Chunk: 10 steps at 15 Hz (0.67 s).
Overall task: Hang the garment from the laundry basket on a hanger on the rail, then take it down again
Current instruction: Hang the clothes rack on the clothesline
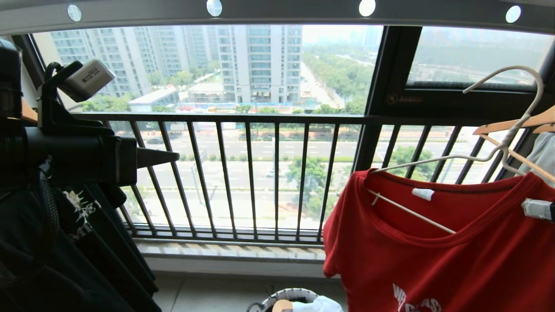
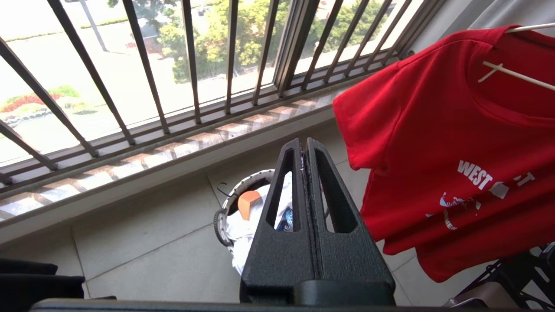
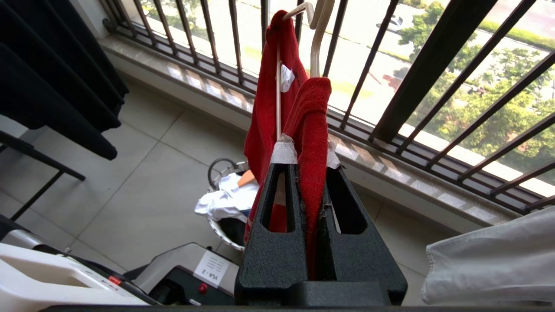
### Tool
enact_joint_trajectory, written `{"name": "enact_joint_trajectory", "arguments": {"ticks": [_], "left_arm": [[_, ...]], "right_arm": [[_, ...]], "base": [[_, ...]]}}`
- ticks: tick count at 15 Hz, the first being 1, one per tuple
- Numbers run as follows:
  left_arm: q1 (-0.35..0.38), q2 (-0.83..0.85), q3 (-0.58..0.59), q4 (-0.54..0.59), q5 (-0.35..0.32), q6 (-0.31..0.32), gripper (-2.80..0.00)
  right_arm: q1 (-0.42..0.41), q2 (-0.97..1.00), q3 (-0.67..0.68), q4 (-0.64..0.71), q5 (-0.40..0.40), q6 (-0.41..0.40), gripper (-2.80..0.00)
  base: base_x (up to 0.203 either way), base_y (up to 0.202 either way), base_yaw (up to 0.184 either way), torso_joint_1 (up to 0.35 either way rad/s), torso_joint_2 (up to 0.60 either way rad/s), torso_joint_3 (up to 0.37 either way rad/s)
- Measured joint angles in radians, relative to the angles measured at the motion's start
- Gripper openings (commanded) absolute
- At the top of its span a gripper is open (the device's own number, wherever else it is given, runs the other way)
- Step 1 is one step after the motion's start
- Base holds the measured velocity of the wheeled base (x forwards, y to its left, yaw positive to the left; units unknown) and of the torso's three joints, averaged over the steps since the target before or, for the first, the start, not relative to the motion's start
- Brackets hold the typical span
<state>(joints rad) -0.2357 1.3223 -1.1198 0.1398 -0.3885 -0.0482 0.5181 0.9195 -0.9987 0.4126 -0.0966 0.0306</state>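
The garment point(image 1: 433, 260), a red T-shirt with a white chest print, hangs on the thin white hanger point(image 1: 412, 212) at the right. The hanger's hook is free in the air below the rail point(image 1: 282, 13), which crosses the top of the head view. My right gripper point(image 1: 537, 209) point(image 3: 305, 162) is shut on the garment's shoulder at the hanger's end. My left gripper point(image 1: 175, 157) point(image 2: 303, 145) is shut with nothing in it, held level at the left, well apart from the garment point(image 2: 433, 130). The laundry basket point(image 1: 299, 292) point(image 2: 221, 216) stands on the floor below, with white cloth in it.
A black barred window railing point(image 1: 277, 173) runs across ahead. Black garments point(image 1: 65, 260) hang at the left. Light wooden hangers point(image 1: 511, 125) and a pale grey garment point(image 1: 544, 151) are at the far right. My base point(image 3: 173, 277) stands near the basket on the tiled floor.
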Motion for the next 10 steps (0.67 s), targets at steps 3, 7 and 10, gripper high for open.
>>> {"name": "enact_joint_trajectory", "arguments": {"ticks": [3,7,10], "left_arm": [[0.0,0.002,0.004,-0.005,-0.002,0.001,-2.8],[0.0,0.001,0.005,-0.004,-0.002,0.001,-2.8],[0.0,-0.004,0.005,0.0,-0.002,0.001,-2.8]], "right_arm": [[0.0,-0.022,0.022,-0.001,0.0,0.0,-2.8],[0.0,-0.03,0.025,-0.009,0.001,-0.001,-2.8],[0.0,-0.041,0.044,-0.084,0.001,-0.003,-2.8]], "base": [[0.0,0.0,0.0,0.127,-0.27,-0.132],[0.0,0.0,0.0,0.093,-0.19,-0.1],[0.0,0.0,0.0,0.012,-0.03,-0.008]]}}
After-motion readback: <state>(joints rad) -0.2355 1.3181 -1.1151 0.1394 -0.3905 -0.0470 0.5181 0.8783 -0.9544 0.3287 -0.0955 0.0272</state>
